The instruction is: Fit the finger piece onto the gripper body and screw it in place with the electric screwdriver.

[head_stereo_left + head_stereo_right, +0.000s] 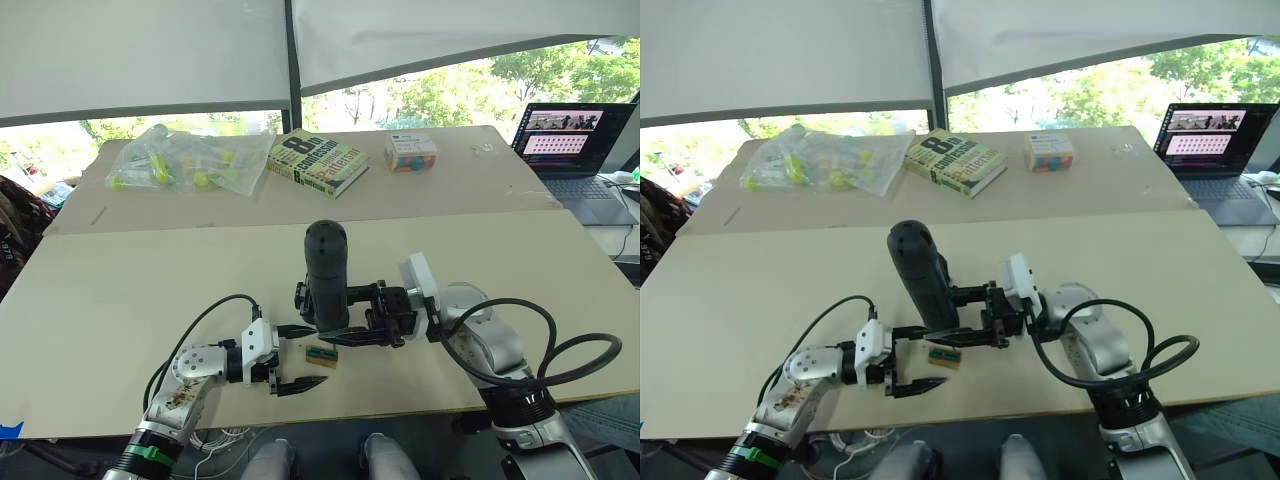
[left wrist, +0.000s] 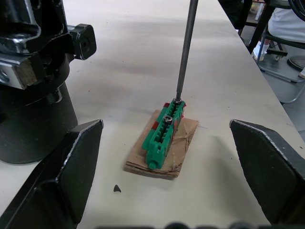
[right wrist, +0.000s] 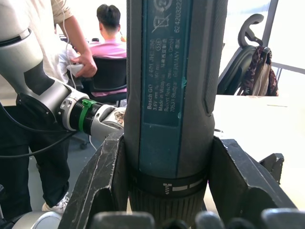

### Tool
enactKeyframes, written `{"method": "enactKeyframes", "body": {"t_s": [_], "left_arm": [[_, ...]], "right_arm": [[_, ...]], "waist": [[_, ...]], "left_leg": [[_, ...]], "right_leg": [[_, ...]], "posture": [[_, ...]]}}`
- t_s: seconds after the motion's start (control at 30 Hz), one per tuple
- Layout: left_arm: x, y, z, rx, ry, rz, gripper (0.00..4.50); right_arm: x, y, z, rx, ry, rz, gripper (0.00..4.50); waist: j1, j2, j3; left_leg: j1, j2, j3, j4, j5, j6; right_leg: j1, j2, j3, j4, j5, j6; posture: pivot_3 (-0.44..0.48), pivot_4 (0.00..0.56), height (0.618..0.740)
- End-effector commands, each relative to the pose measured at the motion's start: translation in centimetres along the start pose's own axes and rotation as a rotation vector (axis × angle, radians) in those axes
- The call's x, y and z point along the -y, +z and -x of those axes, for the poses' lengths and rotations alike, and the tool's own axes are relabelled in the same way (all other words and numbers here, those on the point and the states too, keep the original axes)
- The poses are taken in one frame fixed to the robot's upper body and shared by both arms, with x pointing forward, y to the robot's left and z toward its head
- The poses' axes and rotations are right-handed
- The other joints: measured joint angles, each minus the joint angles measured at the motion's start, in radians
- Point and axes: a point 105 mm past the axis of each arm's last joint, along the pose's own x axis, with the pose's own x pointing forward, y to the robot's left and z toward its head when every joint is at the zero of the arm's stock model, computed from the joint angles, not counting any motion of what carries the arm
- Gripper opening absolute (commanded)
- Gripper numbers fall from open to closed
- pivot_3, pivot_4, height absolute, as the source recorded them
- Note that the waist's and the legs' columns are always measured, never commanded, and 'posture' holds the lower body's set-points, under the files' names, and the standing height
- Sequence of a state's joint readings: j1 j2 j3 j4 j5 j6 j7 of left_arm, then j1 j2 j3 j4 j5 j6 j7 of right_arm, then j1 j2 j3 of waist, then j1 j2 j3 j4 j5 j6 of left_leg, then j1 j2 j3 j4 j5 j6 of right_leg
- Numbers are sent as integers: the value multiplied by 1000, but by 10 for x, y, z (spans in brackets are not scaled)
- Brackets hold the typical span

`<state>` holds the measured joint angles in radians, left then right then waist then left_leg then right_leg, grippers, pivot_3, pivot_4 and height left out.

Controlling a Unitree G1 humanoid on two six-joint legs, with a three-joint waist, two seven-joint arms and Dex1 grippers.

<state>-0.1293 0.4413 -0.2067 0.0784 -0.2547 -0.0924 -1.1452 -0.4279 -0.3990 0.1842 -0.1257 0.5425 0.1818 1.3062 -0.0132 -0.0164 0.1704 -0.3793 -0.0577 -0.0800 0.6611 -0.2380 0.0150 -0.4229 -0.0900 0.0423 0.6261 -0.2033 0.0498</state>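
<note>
Gripped between the right gripper's (image 1: pixel 385 325) two black fingers, the thick black pen-shaped electric screwdriver (image 1: pixel 326 275) stands upright near the table's front edge; its label reads "Bosch GO 3.6V" and "Germany" in the right wrist view. From the left wrist, its thin metal bit (image 2: pixel 185 47) meets a screw on the small green gripper body on tan card (image 2: pixel 164 140). Flanking that gripper body, the left gripper (image 1: pixel 296 358) is spread wide, holding nothing
</note>
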Motion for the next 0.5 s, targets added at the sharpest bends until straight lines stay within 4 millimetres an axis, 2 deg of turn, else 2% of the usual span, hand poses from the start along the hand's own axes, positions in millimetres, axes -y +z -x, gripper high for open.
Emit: {"method": "enactKeyframes", "body": {"t_s": [0.03, 0.5], "left_arm": [[11, -13, -2, -32, -27, 53, 4500], [7, -7, 7, -23, -16, 42, 4500]], "right_arm": [[1, 5, 0, 14, 0, 21, 1915], [-1, 23, 2, 93, 1, 36, 1915]], "waist": [[0, 0, 0], [-3, 0, 0]], "left_leg": [[0, 0, 0, 0, 0, 0], [0, 0, 0, 0, 0, 0]], "right_leg": [[0, 0, 0, 0, 0, 0], [0, 0, 0, 0, 0, 0]], "posture": [[0, 150, 737], [0, 150, 737]]}}
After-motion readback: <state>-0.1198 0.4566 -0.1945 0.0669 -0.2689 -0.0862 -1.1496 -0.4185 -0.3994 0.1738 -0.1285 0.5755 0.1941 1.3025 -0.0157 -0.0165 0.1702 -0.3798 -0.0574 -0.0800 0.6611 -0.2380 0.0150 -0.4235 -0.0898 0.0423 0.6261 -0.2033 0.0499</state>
